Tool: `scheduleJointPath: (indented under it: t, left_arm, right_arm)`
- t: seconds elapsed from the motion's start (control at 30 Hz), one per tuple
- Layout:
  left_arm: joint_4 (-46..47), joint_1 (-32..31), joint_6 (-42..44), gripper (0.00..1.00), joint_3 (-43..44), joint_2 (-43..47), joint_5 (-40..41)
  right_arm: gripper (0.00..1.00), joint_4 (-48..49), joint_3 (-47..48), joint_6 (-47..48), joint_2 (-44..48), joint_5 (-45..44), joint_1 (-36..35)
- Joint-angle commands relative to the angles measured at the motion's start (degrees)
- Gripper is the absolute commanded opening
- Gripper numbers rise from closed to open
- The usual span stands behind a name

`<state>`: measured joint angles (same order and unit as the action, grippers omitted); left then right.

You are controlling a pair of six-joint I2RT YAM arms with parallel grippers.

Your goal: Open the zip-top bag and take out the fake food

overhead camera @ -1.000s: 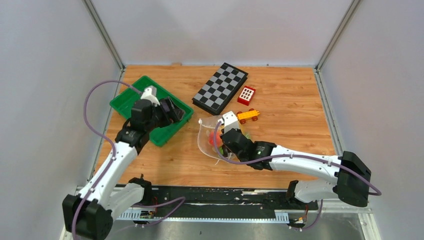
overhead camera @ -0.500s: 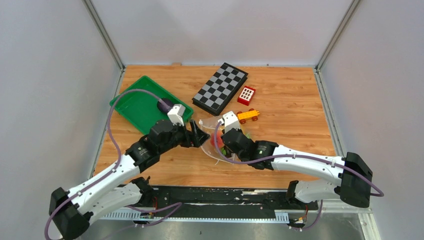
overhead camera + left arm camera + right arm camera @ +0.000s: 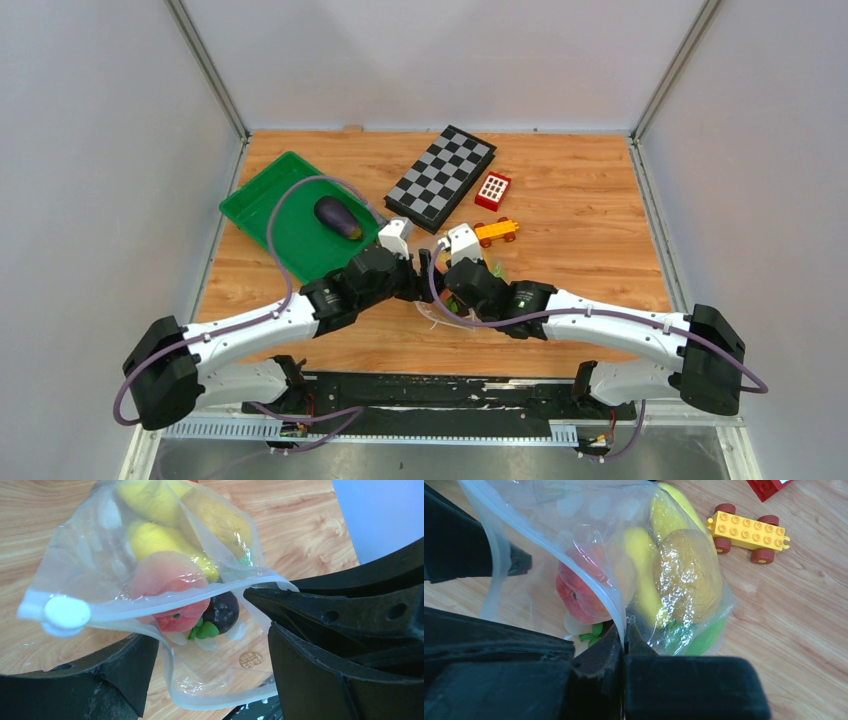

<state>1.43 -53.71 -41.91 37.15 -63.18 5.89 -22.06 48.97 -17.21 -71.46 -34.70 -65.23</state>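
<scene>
The bag lies on the desk near its middle, between the two pincers, with its mouth gaping toward the left arm. The right pincer is clenched on the bag's zip edge, both fingers pressed flat together with the plastic strip between them, so that side of the mouth is lifted. The left pincer is released: its fingers stand wide apart on either side of the mouth, and the wrist view shows nothing pinched between them. The white slider sits at one end of the zip strip.

Inside the bag lie a peach nearest the mouth, yellow pieces behind it, an orange-brown piece beside those, a green piece at the bottom and a small dark piece with green leaves just at the opening. The eggplant is out of the bag, lying in the green tray at the desk's left.

A toy car sits just beyond the bag. A red block and a chessboard lie farther back.
</scene>
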Motion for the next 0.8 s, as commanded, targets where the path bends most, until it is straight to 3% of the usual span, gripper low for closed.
scheduleJointPath:
  t: [0.0,0.23,0.4,0.57,0.77]
  left_arm:
    - [4.7,-2.3,-0.4,0.84,3.3,-2.8,2.7]
    - [-14.9,-5.8,-0.5,0.84,7.7,3.4,19.7]
    - [-22.3,-6.6,-0.5,0.81,9.1,7.4,20.8]
    - [-17.6,-8.7,1.8,0.77,10.1,7.2,13.7]
    - [-9.3,-8.7,5.2,0.75,12.0,-0.9,10.2]
  right_arm:
    - [0.0,-0.3,2.2,-1.9,0.7,-0.6,-0.4]
    - [0.0,0.1,2.5,-0.7,1.6,-3.1,-0.3]
    - [0.0,0.8,2.8,0.0,2.1,-2.6,-0.4]
    - [0.0,1.9,2.8,0.7,3.3,-0.7,-0.3]
    - [0.0,0.2,3.5,0.6,2.9,-0.8,-0.4]
